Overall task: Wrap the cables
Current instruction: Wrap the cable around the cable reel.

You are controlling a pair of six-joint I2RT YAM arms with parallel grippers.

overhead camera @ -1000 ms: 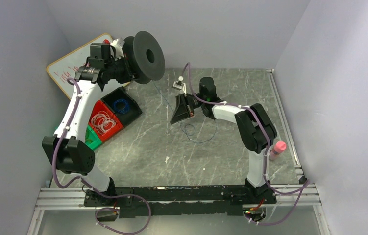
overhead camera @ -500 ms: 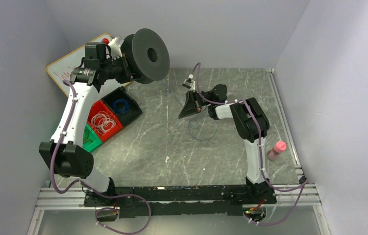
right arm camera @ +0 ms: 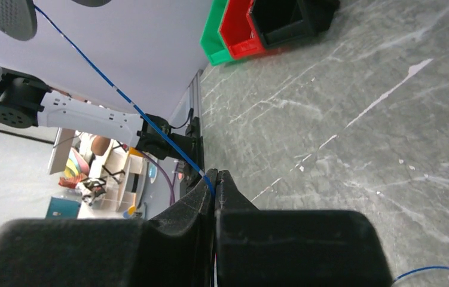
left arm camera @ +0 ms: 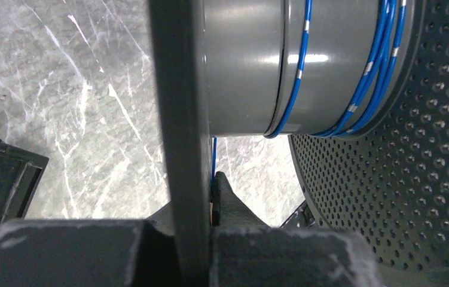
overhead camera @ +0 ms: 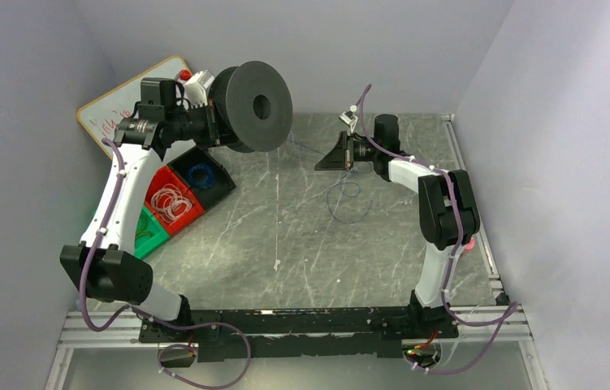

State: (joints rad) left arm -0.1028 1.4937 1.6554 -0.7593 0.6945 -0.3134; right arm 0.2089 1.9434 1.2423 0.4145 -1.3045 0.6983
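A dark grey spool [overhead camera: 257,97] is held in the air at the back left by my left gripper [overhead camera: 218,122], which is shut on its flange. In the left wrist view the flange [left arm camera: 180,119] runs between the fingers [left arm camera: 225,191], and several turns of thin blue cable [left arm camera: 383,54] lie on the grey hub [left arm camera: 243,66]. My right gripper [overhead camera: 322,165] is shut on the blue cable [right arm camera: 120,95], pinched at its tips [right arm camera: 216,176]. The strand runs taut up to the spool. A loose loop of cable [overhead camera: 346,199] trails on the table below the right gripper.
A red bin [overhead camera: 173,203] of whitish coils, a black bin [overhead camera: 201,175] with a blue coil and a green bin [overhead camera: 149,231] stand at the left. A whiteboard [overhead camera: 114,110] leans in the back left corner. A pink bottle [overhead camera: 469,242] peeks out behind the right arm.
My right gripper has moved right and toward the back with the cable, drawing the loose loops along. My left arm has carried the spool to the right.
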